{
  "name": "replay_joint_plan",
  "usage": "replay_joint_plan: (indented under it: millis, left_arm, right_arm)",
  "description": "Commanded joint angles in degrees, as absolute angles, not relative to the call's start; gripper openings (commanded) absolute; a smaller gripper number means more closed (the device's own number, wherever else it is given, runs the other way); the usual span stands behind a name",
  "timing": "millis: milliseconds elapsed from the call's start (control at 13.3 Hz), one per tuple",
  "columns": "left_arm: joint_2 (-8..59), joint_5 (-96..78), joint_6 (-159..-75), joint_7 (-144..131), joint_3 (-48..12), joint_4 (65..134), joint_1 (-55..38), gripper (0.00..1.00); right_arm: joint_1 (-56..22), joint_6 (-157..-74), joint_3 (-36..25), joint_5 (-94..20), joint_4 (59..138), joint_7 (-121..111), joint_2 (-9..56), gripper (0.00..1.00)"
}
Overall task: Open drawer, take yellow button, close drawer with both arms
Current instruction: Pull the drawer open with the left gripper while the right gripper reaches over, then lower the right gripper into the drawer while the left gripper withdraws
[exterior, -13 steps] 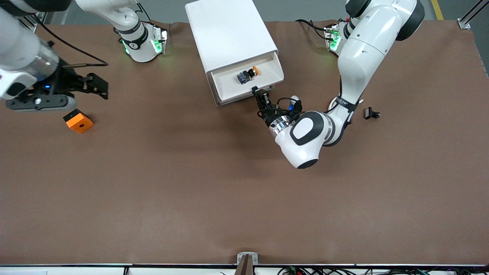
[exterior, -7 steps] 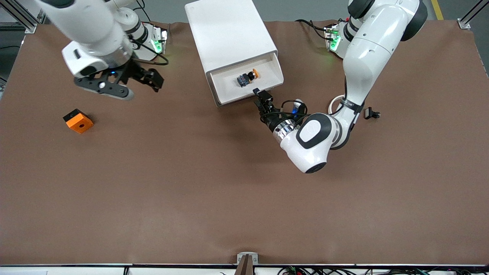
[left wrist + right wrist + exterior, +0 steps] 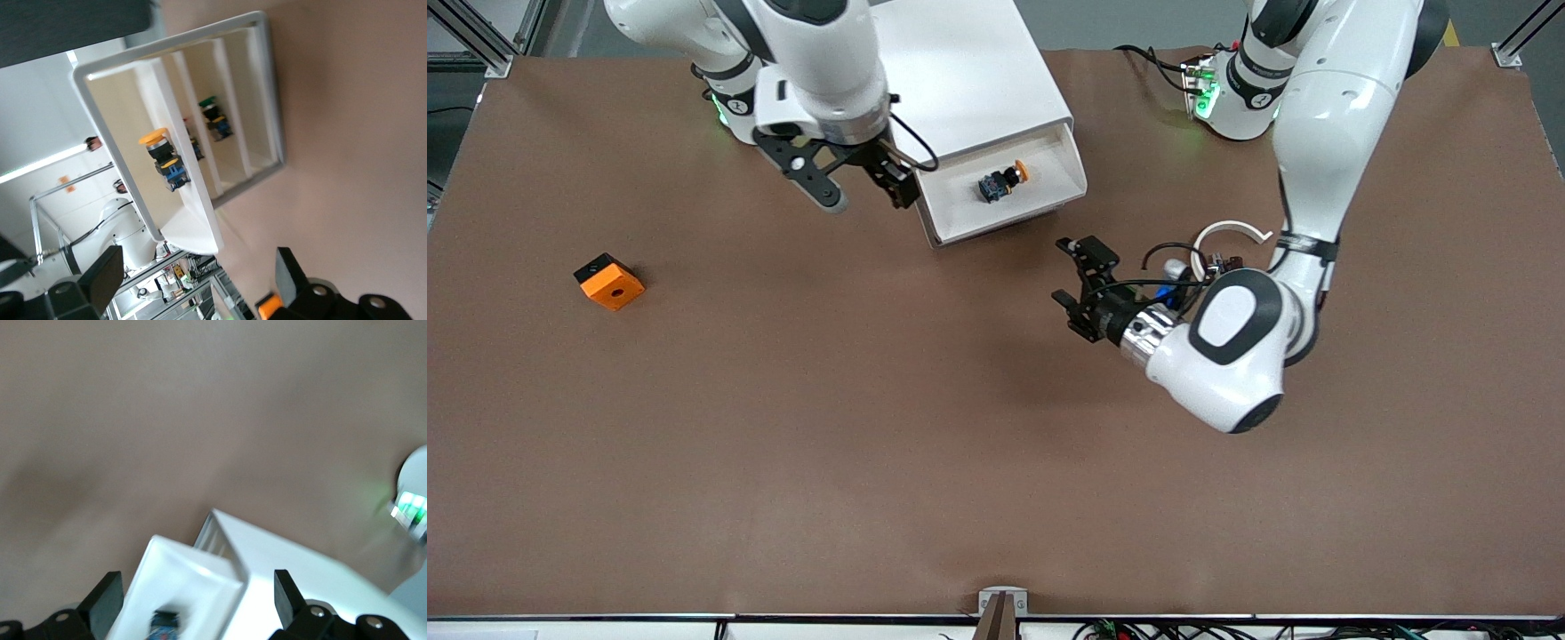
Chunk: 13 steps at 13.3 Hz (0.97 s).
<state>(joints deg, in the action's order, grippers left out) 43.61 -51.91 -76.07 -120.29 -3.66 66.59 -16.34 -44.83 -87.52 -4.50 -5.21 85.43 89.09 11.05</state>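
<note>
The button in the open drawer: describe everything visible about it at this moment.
The button is a small push-button with a round orange-yellow cap, a silver ring under it and a dark blue-black body. It lies on its side on the floor of the pulled-out white drawer, cap toward the left arm's end of the table. Nothing grips it: the right gripper hangs open over the drawer's corner, and the left gripper is open over the table, nearer the front camera.

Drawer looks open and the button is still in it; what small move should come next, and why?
Probably the right pincer, open beside the drawer's corner, should shift over the button and line up to descend. The button lies untouched in the open drawer, and the left pincer is open over bare table, away from the drawer front, leaving the way free.
</note>
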Motion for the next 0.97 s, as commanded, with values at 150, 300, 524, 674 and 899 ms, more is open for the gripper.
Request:
replay_joint_plan:
  millis: [150,300,524,674,899]
  left_arm:
    - [36.92,-52.29,-75.59,-99.60,4.64,67.76,-13.98,1.00]
    - [35.96,-51.77,-75.59,-93.37,8.68,67.76,-14.15,1.00]
    - [35.07,-45.46,-75.76,-84.23,10.81,67.68,-13.98,1.00]
    - [33.41,-39.50,-76.81,-76.33,11.16,67.76,-14.15,1.00]
    - [31.47,-30.34,-77.60,-67.08,10.55,67.85,-15.55,1.00]
  right_arm:
    - [-47.81,-89.65,-5.27,-8.07,83.24,100.89,18.53,1.00]
    - [-47.64,-89.56,-5.27,-11.32,81.48,100.90,22.22,1.00]
    - [-47.81,-89.65,-5.19,-14.67,76.83,100.99,27.14,1.00]
    - [-47.90,-89.65,-5.10,-15.81,75.24,100.99,28.65,1.00]
    - [-49.47,-89.65,-5.10,-17.14,75.15,100.64,29.00,1.00]
